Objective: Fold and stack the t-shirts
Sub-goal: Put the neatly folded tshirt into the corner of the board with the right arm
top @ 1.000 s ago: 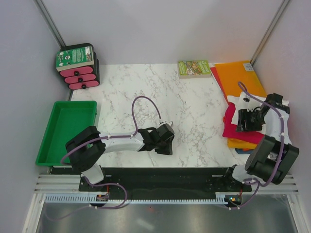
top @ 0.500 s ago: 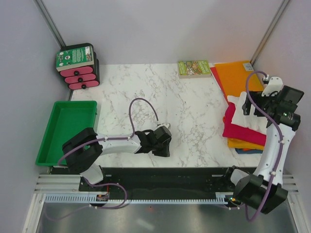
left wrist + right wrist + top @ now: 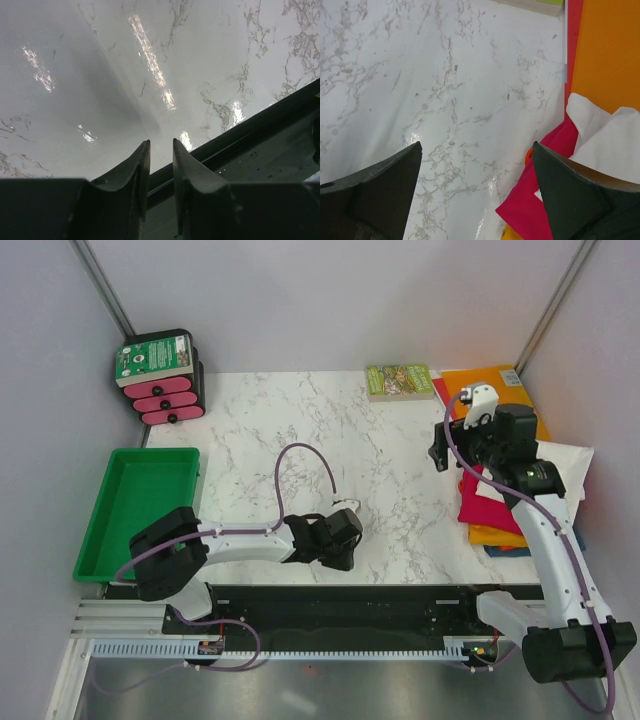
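White shirt [image 3: 600, 135]: thin, limp, lying crumpled on magenta shirt [image 3: 525, 200]; likely needing a corner pinch. Right gripper [image 3: 476, 147] gaping, empty; left gripper [image 3: 161, 145] sitting closed, empty.

No legible text — book cover [image 3: 399, 381], box label [image 3: 152, 356] too blurred

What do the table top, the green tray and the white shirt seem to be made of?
Table top: marble or marble-look laminate, glossy; grey veins, glare streaks.
Green tray: probably moulded plastic; smooth, uniform colour.
White shirt: thin cloth, matte; it wrinkles and folds.
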Action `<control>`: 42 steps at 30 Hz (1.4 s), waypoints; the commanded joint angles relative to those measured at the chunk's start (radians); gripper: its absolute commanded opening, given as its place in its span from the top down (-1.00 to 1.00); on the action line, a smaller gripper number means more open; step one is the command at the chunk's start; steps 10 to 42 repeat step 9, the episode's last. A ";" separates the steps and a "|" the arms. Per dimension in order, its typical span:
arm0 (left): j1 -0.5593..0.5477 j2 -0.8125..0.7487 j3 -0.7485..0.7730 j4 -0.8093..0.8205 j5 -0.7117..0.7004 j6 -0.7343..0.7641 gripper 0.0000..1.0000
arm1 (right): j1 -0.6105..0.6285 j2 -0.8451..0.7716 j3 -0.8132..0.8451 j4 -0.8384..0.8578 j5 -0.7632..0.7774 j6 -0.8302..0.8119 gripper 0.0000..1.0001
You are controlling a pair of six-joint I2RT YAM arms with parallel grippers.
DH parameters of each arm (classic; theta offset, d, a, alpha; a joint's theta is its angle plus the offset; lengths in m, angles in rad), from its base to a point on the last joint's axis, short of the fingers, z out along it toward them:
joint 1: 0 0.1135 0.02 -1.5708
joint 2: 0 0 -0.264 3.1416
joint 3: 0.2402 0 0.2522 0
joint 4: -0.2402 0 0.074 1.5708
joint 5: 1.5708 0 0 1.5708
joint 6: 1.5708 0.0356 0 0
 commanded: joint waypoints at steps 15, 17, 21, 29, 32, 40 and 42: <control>-0.054 0.058 0.113 -0.115 -0.121 -0.020 0.38 | 0.259 -0.109 -0.302 0.136 0.202 0.052 -0.96; -0.054 0.058 0.113 -0.115 -0.121 -0.020 0.38 | 0.259 -0.109 -0.302 0.136 0.202 0.052 -0.96; -0.054 0.058 0.113 -0.115 -0.121 -0.020 0.38 | 0.259 -0.109 -0.302 0.136 0.202 0.052 -0.96; -0.054 0.058 0.113 -0.115 -0.121 -0.020 0.38 | 0.259 -0.109 -0.302 0.136 0.202 0.052 -0.96; -0.054 0.058 0.113 -0.115 -0.121 -0.020 0.38 | 0.259 -0.109 -0.302 0.136 0.202 0.052 -0.96; -0.054 0.058 0.113 -0.115 -0.121 -0.020 0.38 | 0.259 -0.109 -0.302 0.136 0.202 0.052 -0.96; -0.054 0.058 0.113 -0.115 -0.121 -0.020 0.38 | 0.259 -0.109 -0.302 0.136 0.202 0.052 -0.96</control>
